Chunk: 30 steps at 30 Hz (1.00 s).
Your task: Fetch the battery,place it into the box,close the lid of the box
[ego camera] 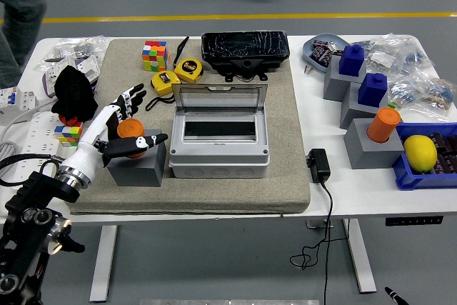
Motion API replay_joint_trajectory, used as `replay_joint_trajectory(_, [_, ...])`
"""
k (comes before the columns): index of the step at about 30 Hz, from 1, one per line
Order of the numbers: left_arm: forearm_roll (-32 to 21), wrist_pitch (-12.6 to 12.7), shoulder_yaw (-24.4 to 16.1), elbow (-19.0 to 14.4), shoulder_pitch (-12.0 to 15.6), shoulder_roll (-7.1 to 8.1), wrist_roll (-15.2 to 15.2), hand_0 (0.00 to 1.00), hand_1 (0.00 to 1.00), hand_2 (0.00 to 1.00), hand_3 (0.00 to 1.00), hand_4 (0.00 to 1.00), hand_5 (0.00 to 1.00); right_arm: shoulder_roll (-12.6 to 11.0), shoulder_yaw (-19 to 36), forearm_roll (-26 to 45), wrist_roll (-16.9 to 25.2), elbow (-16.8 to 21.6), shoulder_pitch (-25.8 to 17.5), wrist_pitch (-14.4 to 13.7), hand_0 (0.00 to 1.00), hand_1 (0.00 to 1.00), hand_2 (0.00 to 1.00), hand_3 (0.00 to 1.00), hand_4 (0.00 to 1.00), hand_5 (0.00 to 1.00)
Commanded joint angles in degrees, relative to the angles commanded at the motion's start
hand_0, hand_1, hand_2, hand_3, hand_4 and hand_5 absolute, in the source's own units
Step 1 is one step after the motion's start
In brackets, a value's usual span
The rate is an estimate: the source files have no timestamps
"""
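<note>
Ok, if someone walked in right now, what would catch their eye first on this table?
Probably the left hand with its fingers spread around the orange battery standing in a grey block at the mat's left. Next, the grey box mid-mat with its clear lid standing open. A yellow lemon sits in a blue tray far right.

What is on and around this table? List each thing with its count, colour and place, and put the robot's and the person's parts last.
Batteries: 2, orange, one in the grey block on the mat's left, one in a grey block on the right side.
Box: 1, grey, mat centre, lid up.
Tape measures: 2, yellow, behind the box.
Puzzle cubes: 2, multicoloured, mat's far left and table's left.
Black case: 1, mat's far edge.
Blue blocks on grey blocks: 2, right side.
Lemon: 1, yellow, in the blue tray.
Left hand: fingers spread around the left battery.
Person: top left corner.
</note>
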Motion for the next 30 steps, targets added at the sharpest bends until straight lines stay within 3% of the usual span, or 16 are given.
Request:
replay_joint_trajectory(11, [1.3, 10.4, 2.1, 0.3, 0.7, -0.02, -3.8, 0.998, 0.998, 0.998, 0.953, 0.998, 0.019, 0.0, 0.0, 0.2, 0.1, 0.0, 0.1, 0.0, 0.792, 0.713, 0.716, 0.766, 0.998, 0.966])
replay_joint_trajectory(23, [0.6, 12.7, 4.1, -2.6, 2.7, 0.18, -4.8, 0.992, 0.998, 0.975, 0.918, 0.998, 0.027, 0.0, -0.2, 0.3, 0.2, 0.0, 0.2, 0.0, 0.792, 0.713, 0.716, 0.767, 0.998, 0.967])
replay_joint_trajectory(30, [-1.0, 13.8, 4.7, -1.3, 3.0, 0.20, -5.4, 0.955, 0.996, 0.955, 0.901, 0.998, 0.006, -0.1, -0.1, 0.3, 0.2, 0.0, 0.2, -0.1, 0.792, 0.713, 0.716, 0.767, 0.998, 0.968])
